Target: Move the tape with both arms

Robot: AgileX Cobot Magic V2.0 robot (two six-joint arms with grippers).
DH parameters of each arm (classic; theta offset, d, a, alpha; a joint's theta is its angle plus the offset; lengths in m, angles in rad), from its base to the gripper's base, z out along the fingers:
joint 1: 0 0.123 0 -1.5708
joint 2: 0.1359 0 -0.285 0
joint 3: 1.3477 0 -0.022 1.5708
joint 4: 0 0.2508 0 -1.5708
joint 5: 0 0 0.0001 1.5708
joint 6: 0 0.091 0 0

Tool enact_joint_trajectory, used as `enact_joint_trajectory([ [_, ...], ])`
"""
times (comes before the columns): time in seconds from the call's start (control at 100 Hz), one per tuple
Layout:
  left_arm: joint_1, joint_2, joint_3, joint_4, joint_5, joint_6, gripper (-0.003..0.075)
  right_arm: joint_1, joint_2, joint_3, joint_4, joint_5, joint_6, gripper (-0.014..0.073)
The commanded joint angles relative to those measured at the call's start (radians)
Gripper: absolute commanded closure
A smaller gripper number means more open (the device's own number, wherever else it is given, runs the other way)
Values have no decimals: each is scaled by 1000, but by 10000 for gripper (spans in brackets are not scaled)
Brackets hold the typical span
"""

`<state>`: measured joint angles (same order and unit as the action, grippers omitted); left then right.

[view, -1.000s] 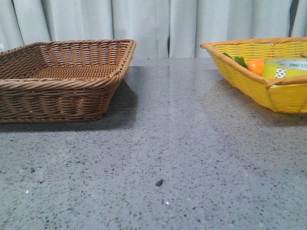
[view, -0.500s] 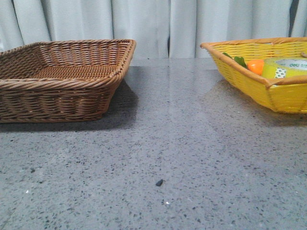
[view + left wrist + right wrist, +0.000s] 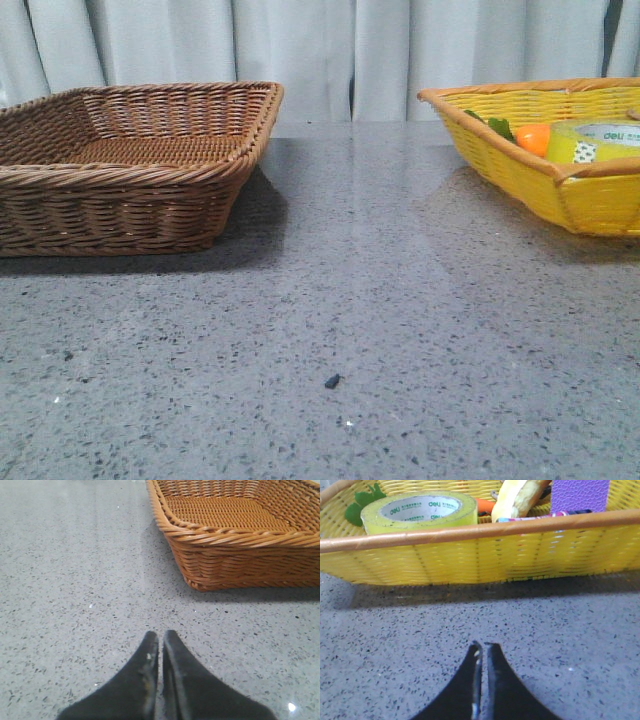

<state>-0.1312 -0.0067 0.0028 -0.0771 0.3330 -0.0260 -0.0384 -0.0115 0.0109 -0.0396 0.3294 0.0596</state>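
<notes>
The yellow tape roll (image 3: 600, 142) with its white "deli" core lies flat in the yellow basket (image 3: 520, 175) at the right of the front view. It also shows in the right wrist view (image 3: 420, 511), behind the basket's near rim (image 3: 480, 530). My right gripper (image 3: 481, 645) is shut and empty, low over the table in front of that basket. My left gripper (image 3: 160, 635) is shut and empty, over the table beside the brown wicker basket (image 3: 240, 540). Neither gripper shows in the front view.
The brown basket (image 3: 130, 165) stands at the left and looks empty. The yellow basket also holds an orange carrot with green leaves (image 3: 530, 136), a purple block (image 3: 580, 494) and a yellowish item (image 3: 520, 497). A small dark speck (image 3: 332, 381) lies on the grey table.
</notes>
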Motion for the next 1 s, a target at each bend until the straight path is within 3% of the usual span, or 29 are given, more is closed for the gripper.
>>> enact_joint_trajectory([
  [0.0, 3, -28, 10, 2, -48, -9, 741, -6, -18, 22, -1, -21, -8, 668],
  [0.6, 3, -28, 10, 12, -77, -9, 741, -6, -18, 22, 12, -30, -8, 668],
  [0.86, 3, -28, 10, 14, -285, -9, 741, -6, -18, 22, 96, -293, -8, 668],
  [0.99, 3, -28, 10, 12, -300, -9, 741, -6, -18, 22, 96, -345, -8, 668],
])
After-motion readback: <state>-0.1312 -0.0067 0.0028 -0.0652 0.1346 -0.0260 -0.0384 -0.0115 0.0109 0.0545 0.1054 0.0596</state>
